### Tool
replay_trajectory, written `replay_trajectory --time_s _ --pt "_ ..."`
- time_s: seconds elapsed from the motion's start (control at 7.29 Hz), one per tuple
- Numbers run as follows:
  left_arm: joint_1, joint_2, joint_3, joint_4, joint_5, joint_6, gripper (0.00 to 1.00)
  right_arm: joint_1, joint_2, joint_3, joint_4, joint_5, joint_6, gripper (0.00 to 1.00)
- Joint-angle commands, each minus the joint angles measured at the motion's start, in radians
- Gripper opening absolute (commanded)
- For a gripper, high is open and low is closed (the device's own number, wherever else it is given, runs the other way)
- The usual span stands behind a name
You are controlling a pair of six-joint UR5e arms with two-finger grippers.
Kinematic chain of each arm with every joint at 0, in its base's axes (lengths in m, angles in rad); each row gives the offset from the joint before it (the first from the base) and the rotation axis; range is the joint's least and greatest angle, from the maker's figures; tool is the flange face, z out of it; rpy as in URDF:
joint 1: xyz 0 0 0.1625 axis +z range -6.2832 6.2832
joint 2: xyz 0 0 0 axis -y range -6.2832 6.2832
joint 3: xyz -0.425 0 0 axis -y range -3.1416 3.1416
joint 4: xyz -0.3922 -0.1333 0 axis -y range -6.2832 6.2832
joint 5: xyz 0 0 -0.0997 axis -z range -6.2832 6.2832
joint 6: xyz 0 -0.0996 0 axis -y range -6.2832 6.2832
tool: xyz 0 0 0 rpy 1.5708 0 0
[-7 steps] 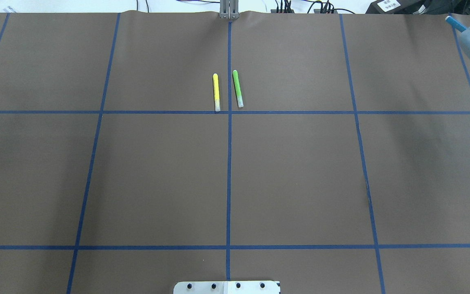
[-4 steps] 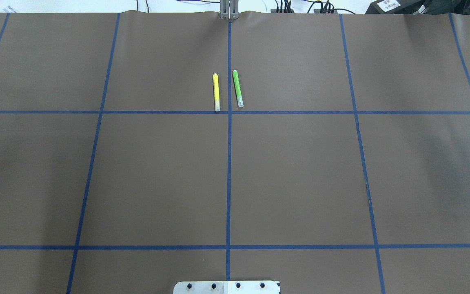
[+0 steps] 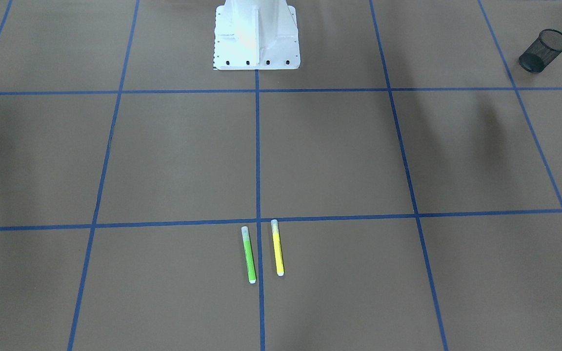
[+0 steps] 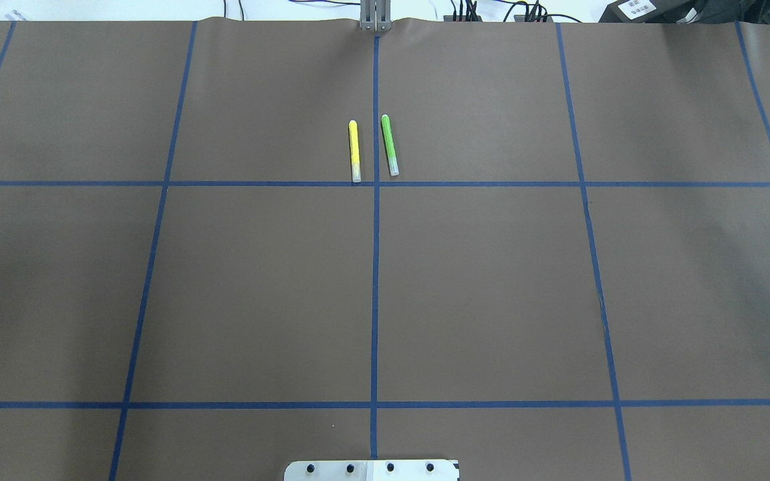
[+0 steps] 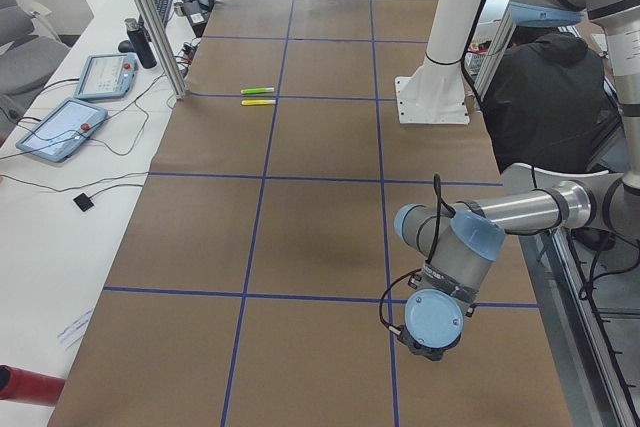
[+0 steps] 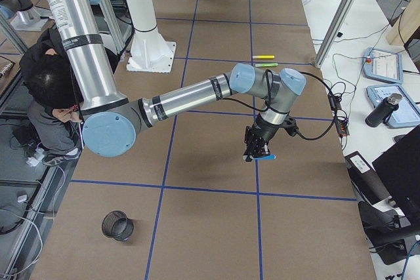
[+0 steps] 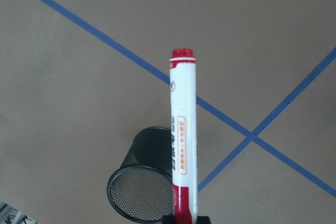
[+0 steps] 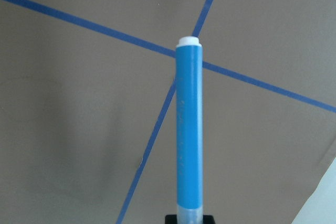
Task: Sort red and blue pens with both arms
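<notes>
left gripper (image 7: 185, 219) closed on red pen (image 7: 182, 129), by mesh cup (image 7: 137, 182). right gripper (image 8: 190, 217) closed on blue pen (image 8: 189, 129). yellow pen (image 4: 354, 150) and green pen (image 4: 390, 145) lie far centre

The overhead camera sits behind the robot's base (image 4: 371, 469), looking forward and down over the worktop (image 4: 492, 280) to its far edge. The front-facing camera looks steeply back from that far side; both share the yellow marker (image 4: 354, 151) and green marker (image 4: 390, 145) beside the centre tape line (image 4: 375, 267). Two side cameras, high and wide, look along the worktop from its left and right ends. Each wrist camera looks close along a pen: left, the red pen (image 7: 182, 140) above a black mesh cup (image 7: 147, 148); right, the blue pen (image 8: 189, 129)
</notes>
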Motion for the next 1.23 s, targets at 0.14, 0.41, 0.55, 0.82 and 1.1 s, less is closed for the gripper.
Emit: replay_trajectory --time_s 0.14,0.41,0.55,0.82,1.1 --pt "-0.008 0.025 0.046 0.040 -0.063 0.002 0.00 0.016 -0.068 0.004 -0.014 0.033 -0.008 0.00" --pt "-0.006 0.042 0.071 0.040 -0.095 0.022 0.00 0.024 -0.081 0.004 -0.014 0.042 -0.008 0.00" --pt "-0.005 0.040 0.109 0.041 -0.135 0.074 0.00 0.031 -0.090 0.007 -0.013 0.047 -0.009 0.00" --pt "-0.005 0.040 0.138 0.041 -0.144 0.080 0.00 0.037 -0.101 0.008 -0.013 0.047 -0.009 0.00" --pt "-0.005 0.042 0.172 0.041 -0.147 0.083 0.37 0.039 -0.105 0.007 -0.014 0.048 -0.009 0.00"
